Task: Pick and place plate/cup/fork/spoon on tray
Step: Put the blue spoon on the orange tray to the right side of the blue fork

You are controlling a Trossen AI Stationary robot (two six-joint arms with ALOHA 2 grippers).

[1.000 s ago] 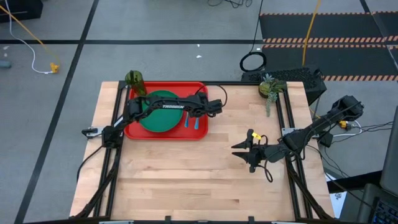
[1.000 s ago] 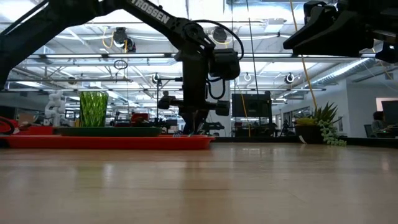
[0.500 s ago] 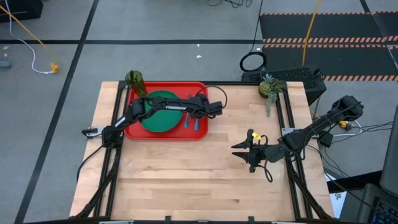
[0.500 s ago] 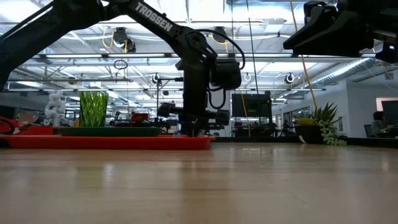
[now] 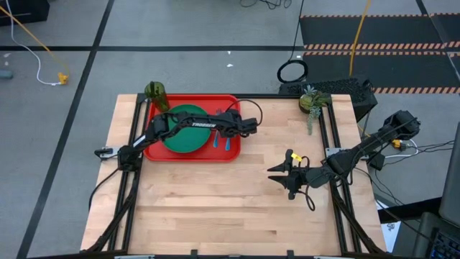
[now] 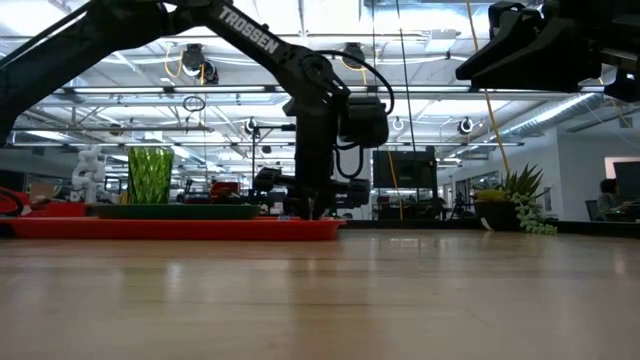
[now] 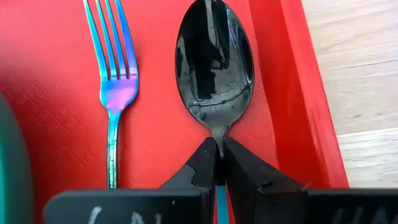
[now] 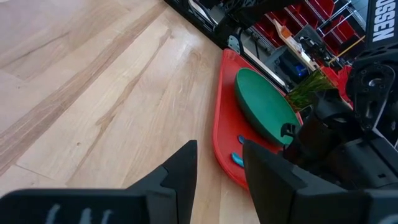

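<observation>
Where the high view looks down, the red tray (image 5: 192,154) sits toward 11 o'clock on the table (image 5: 215,208), with the green plate (image 5: 183,137) on it, the cup (image 5: 154,91) at the tray's 11 o'clock corner, and fork (image 5: 215,140) and spoon (image 5: 226,142) side by side at the plate's 3 o'clock. Left gripper (image 5: 228,133) hangs over the cutlery; right gripper (image 5: 277,175) waits above bare wood toward 3 o'clock, well apart from the tray. A potted plant (image 5: 310,101) stands near the table's 1 o'clock corner. Low view: left gripper (image 6: 308,212) points down at a slant onto the tray's (image 6: 180,229) 3 o'clock end; cup (image 6: 150,176) upright behind the plate (image 6: 170,211). Left wrist view: left gripper (image 7: 220,163) is clenched on the spoon's (image 7: 214,62) neck just below the dark bowl, a strip of blue handle visible between the fingers; spoon lies on the tray (image 7: 161,124), close to the rim, fork (image 7: 113,74) parallel beside it, not touching. Right wrist view: right gripper (image 8: 219,163) stands parted, holding nothing, tray (image 8: 221,143) and plate (image 8: 264,109) farther off.
</observation>
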